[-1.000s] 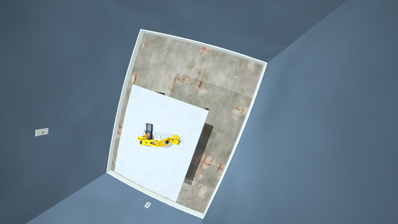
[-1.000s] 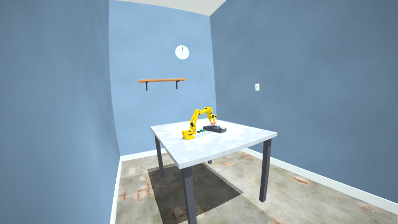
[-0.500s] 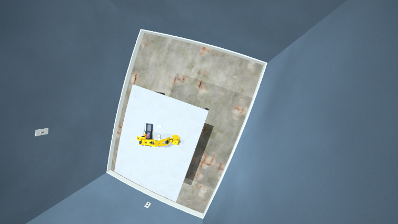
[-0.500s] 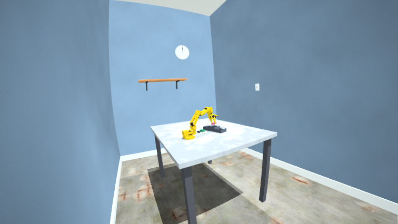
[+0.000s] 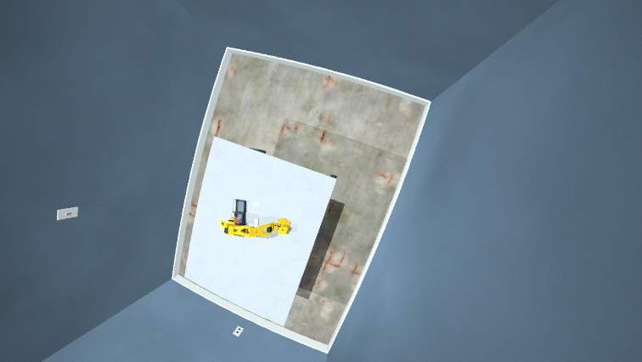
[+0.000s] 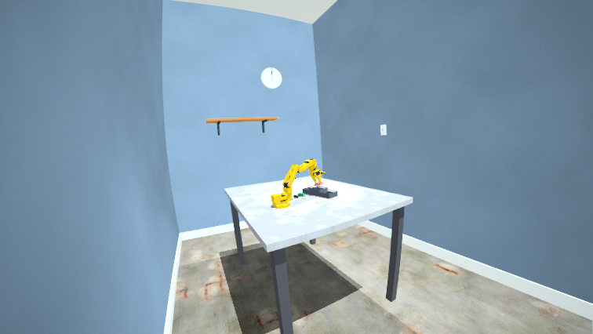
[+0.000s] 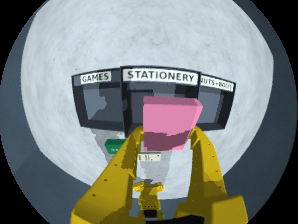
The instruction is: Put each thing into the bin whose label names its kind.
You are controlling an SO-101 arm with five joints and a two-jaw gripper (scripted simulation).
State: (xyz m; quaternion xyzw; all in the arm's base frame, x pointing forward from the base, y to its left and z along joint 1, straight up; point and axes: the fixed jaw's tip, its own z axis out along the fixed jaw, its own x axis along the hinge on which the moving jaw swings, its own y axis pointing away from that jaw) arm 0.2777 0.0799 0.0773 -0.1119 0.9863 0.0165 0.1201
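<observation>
Overall, a pale table (image 5: 251,279) (image 6: 332,216) carries the yellow arm (image 5: 251,230) (image 6: 291,176), then three joined dark bins (image 5: 241,206) (image 6: 319,191) (image 7: 125,100). Its gripper (image 6: 318,182) (image 7: 167,131) pinches a pink block (image 6: 318,184) (image 7: 170,117) above them, in front of the STATIONERY label (image 7: 160,75) in the wrist view; left of the block, a smaller green thing (image 6: 301,194) (image 7: 114,146) lies on the table.

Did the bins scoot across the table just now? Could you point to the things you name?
No, the bins (image 5: 245,214) (image 6: 331,194) (image 7: 123,107) haven't moved: they're the same distance from the table's (image 5: 251,279) (image 6: 340,213) (image 7: 150,30) edges in the top view.
</observation>
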